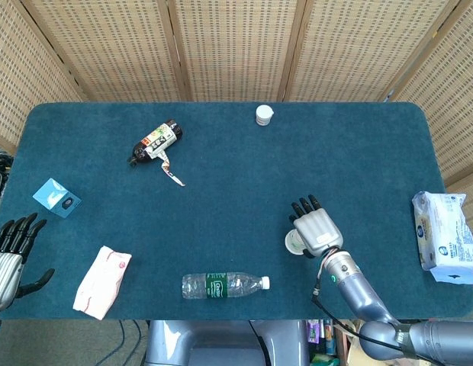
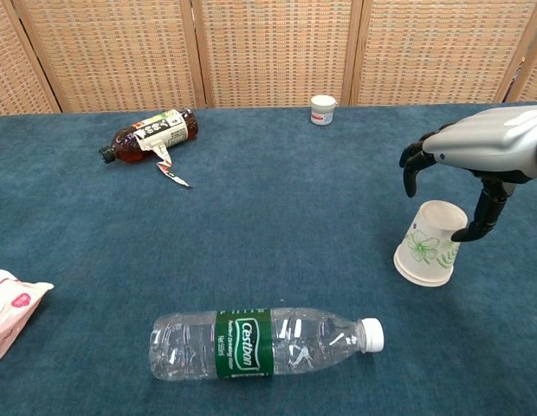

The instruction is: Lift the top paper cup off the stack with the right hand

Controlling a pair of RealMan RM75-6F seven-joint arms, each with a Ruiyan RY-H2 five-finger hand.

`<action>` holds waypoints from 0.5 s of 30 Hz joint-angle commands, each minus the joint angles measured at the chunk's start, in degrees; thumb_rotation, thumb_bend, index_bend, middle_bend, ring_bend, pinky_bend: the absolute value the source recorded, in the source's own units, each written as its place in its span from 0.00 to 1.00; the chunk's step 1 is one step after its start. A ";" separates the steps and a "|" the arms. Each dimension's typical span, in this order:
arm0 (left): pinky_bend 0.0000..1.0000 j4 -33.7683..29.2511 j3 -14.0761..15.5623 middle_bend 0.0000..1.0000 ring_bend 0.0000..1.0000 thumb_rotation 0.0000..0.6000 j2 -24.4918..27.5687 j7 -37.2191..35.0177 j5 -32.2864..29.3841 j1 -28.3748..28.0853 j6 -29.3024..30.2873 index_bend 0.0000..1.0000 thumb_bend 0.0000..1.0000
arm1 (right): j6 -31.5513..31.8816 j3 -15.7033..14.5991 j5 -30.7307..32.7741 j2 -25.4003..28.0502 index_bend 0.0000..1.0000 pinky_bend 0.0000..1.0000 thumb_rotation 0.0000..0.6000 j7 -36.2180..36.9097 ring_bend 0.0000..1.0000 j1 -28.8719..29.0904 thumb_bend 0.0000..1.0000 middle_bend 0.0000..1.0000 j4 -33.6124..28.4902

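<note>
A white paper cup (image 2: 427, 247) with a green leaf print stands upside down on the blue table, leaning a little to the right. It looks like a single cup or a tight stack; I cannot tell which. My right hand (image 2: 489, 143) hovers just above and to the right of it, fingers curved downward and apart. Its thumb hangs beside the cup's right wall, and nothing is in its grasp. From the head camera the right hand (image 1: 316, 229) covers only a small part of the cup (image 1: 293, 242). My left hand (image 1: 8, 259) hovers open at the table's front left corner.
A clear water bottle (image 2: 260, 342) lies on its side in front of the cup. A brown bottle (image 2: 152, 133) and a small white jar (image 2: 322, 109) sit at the back. A wipes pack (image 1: 444, 238) is at the right edge, a pink packet (image 1: 101, 280) and a blue box (image 1: 56, 197) at the left.
</note>
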 commanded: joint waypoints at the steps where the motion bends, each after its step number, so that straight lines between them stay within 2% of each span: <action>1: 0.00 0.01 0.00 0.00 0.00 1.00 -0.01 0.03 -0.06 -0.03 -0.09 0.00 0.27 | -0.17 -0.36 -0.06 -0.24 0.30 0.00 1.00 0.59 0.00 0.17 0.28 0.12 0.58; 15: 0.00 -0.01 0.10 0.00 0.00 1.00 -0.12 0.23 0.06 -0.09 -0.20 0.00 0.27 | 0.33 -1.53 -0.51 -0.68 0.33 0.01 1.00 2.53 0.00 0.86 0.29 0.13 2.02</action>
